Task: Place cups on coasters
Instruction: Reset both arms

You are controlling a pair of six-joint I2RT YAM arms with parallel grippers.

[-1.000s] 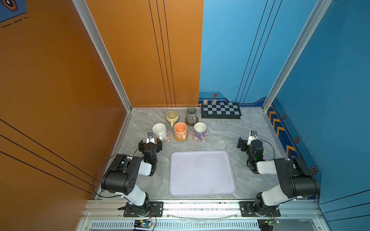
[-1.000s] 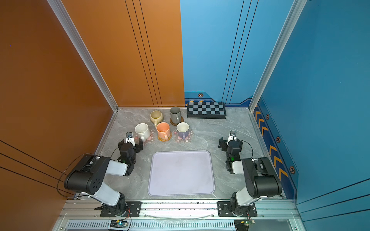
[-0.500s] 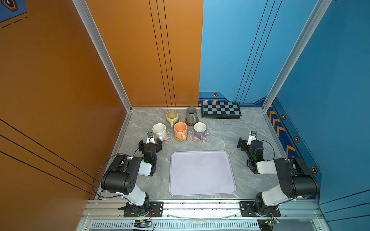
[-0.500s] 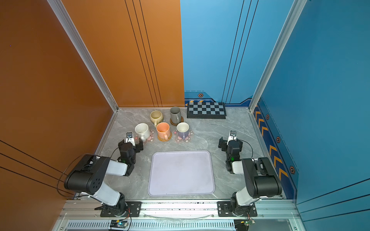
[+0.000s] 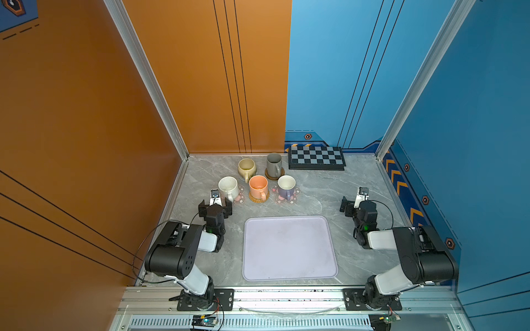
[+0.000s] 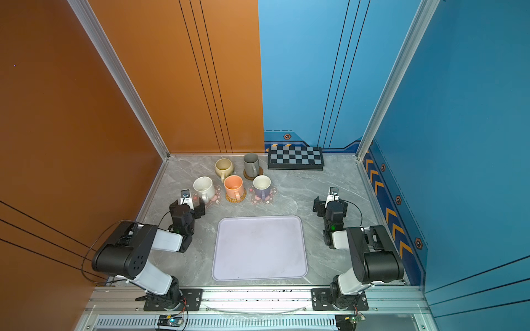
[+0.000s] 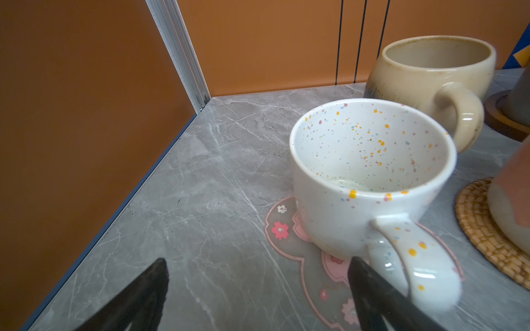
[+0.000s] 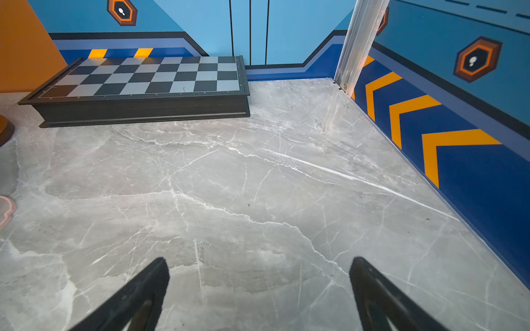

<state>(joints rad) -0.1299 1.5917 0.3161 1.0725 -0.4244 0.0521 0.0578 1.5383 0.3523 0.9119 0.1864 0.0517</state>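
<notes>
Left wrist view: speckled cup (image 7: 358,172) sits on its pink coaster (image 7: 279,229), left jaws spread just beside its handle. Right jaws spread over bare worktop (image 8: 258,186). Nothing has moved lately; task looks finished.

**Mugs and coasters only partly seen**

In the left wrist view the orange mug (image 7: 516,177), the grey mug (image 7: 520,100) and its brown coaster (image 7: 502,120) are cut by the picture's edge. The right wrist view catches only a sliver of a pink flower coaster (image 8: 5,210). In both top views, whether a coaster lies under the beige mug (image 5: 246,167) cannot be told.
</notes>
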